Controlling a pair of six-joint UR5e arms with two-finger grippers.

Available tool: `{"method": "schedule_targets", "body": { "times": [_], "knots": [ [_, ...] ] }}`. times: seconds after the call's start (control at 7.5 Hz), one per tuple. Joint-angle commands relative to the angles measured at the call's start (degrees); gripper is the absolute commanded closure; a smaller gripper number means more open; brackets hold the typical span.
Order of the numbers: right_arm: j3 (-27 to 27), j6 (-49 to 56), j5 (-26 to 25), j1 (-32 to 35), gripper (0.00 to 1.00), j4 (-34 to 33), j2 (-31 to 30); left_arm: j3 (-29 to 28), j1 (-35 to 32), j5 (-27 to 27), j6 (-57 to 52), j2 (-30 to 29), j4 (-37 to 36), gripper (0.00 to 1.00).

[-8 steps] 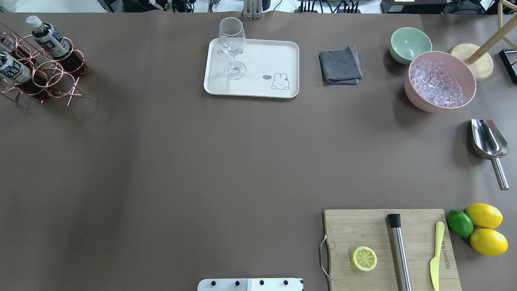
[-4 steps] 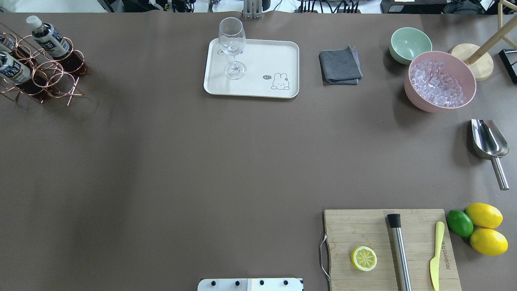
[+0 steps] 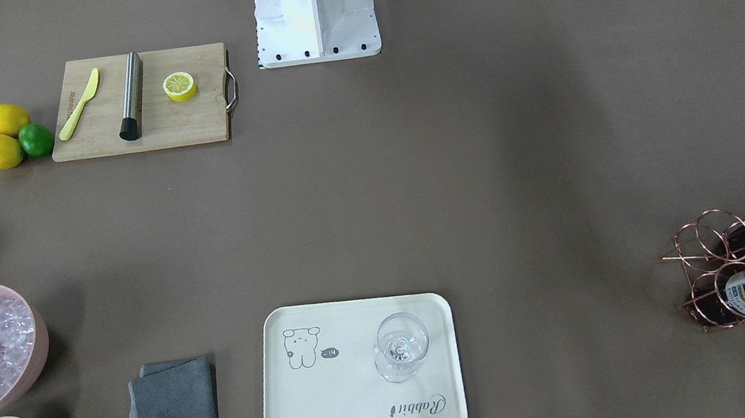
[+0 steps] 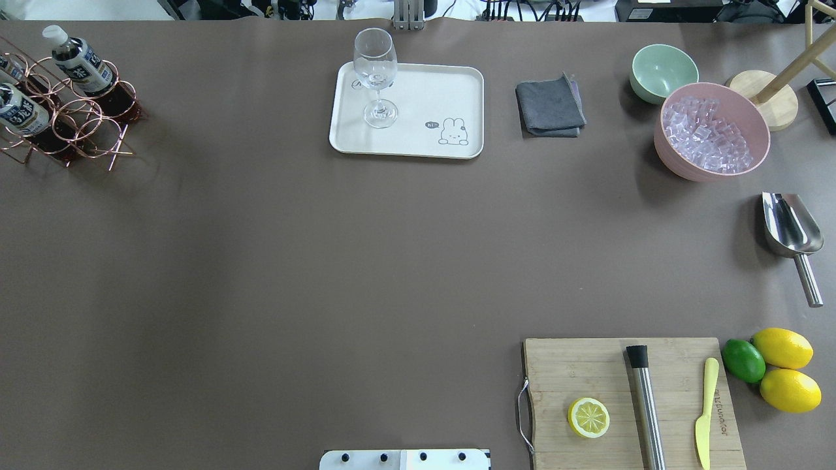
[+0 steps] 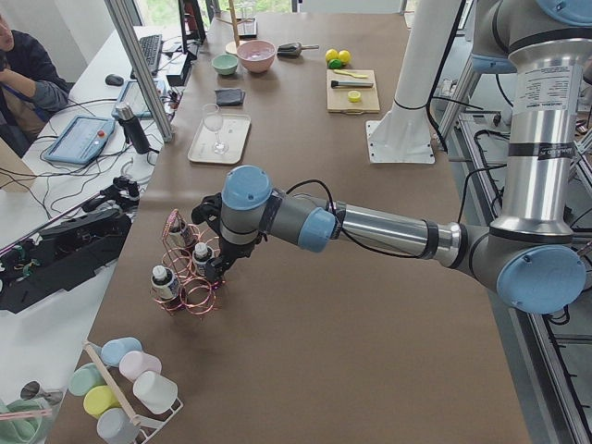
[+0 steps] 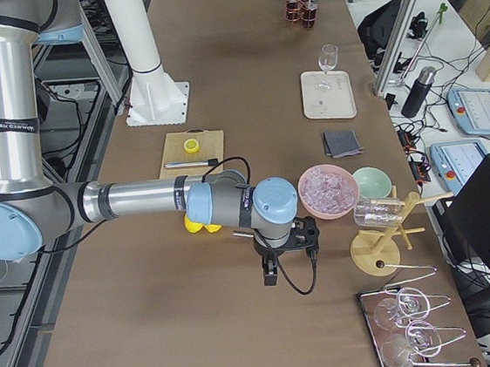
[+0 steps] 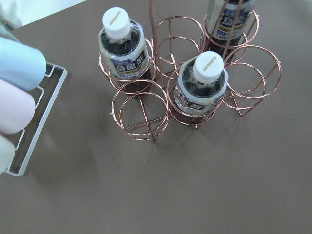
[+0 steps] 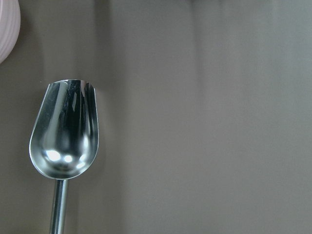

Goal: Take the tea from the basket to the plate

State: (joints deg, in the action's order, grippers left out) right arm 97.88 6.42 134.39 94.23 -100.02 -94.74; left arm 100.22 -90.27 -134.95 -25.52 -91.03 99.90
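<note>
Three tea bottles stand in the copper wire basket (image 4: 85, 134) at the table's far left corner; the basket also shows in the front view (image 3: 707, 248). In the left wrist view I look down on the basket (image 7: 141, 109), with one tea bottle (image 7: 202, 87) near the middle, one (image 7: 122, 44) at upper left and one (image 7: 229, 19) at the top. The cream plate (image 4: 424, 98) lies at the far middle. In the exterior left view my left gripper (image 5: 220, 268) hovers just over the basket (image 5: 190, 296); I cannot tell if it is open. My right gripper (image 6: 272, 273) shows only in the exterior right view, state unclear.
A wine glass (image 4: 375, 72) stands on the plate. A grey cloth (image 4: 550, 106), mint bowl (image 4: 663, 70), pink bowl of ice (image 4: 712, 130) and metal scoop (image 4: 790, 228) lie to the right. A cutting board (image 4: 588, 372) is front right. A cup rack (image 7: 19, 92) sits beside the basket.
</note>
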Motion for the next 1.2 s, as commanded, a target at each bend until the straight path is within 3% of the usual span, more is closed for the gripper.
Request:
{"method": "schedule_targets", "body": {
  "times": [0.0, 0.13, 0.27, 0.53, 1.07],
  "knots": [
    [-0.05, 0.00, 0.00, -0.01, 0.00, 0.00, -0.01, -0.64, -0.60, -0.05, -24.32, -11.75, -20.25, 0.07],
    [-0.05, 0.00, -0.09, 0.08, 0.00, 0.00, -0.01, -1.42, -1.65, 0.13, -31.45, -16.24, -27.06, 0.08],
    [-0.05, 0.00, -0.09, -0.01, 0.00, 0.00, -0.01, -5.61, -2.01, 0.04, -38.14, -19.51, -27.47, 0.12],
    [0.03, 0.00, -0.79, -0.01, 0.00, 0.00, 0.08, -18.77, -2.28, -0.66, -50.98, -28.55, -27.30, 0.10],
    [-0.14, 0.00, -1.06, -0.01, 0.00, 0.00, 0.08, -23.31, 0.79, -0.14, -54.46, -30.27, -20.55, 0.10]
  ]
}}
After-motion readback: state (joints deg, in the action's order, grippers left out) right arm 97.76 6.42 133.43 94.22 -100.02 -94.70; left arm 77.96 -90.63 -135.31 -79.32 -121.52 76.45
